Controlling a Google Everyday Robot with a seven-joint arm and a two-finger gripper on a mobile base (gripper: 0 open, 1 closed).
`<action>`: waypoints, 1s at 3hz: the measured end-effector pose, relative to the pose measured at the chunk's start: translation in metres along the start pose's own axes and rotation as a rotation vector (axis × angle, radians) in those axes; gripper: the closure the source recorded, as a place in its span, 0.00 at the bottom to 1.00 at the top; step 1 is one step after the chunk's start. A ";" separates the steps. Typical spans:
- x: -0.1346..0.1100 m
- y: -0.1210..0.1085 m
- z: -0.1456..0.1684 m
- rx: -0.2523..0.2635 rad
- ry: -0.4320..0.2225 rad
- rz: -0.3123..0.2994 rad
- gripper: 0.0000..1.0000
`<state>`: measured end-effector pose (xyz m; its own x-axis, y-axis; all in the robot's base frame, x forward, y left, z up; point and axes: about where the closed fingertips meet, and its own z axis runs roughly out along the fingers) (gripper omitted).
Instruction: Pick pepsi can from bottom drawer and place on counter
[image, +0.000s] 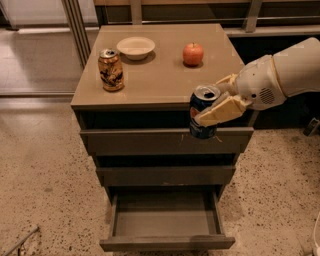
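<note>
My gripper (215, 102) comes in from the right and is shut on the pepsi can (201, 116), a dark blue can with a silver top, held upright. The can hangs in front of the cabinet, its top about level with the front edge of the counter (160, 75) and its body in front of the top drawer. The bottom drawer (166, 220) is pulled open below and shows nothing inside.
On the counter stand a gold-orange can (110, 69) at the front left, a white bowl (135, 47) behind it and a red apple (193, 53) at the back right. Two upper drawers (165, 141) are shut. Speckled floor surrounds the cabinet.
</note>
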<state>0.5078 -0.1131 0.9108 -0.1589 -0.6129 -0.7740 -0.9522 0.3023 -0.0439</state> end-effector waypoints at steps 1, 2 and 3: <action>-0.001 0.000 0.000 0.002 -0.002 -0.001 1.00; -0.002 -0.018 0.002 0.037 0.012 0.003 1.00; -0.001 -0.068 0.005 0.098 0.024 -0.007 1.00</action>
<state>0.5735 -0.1295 0.9115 -0.1595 -0.6325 -0.7579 -0.9235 0.3669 -0.1118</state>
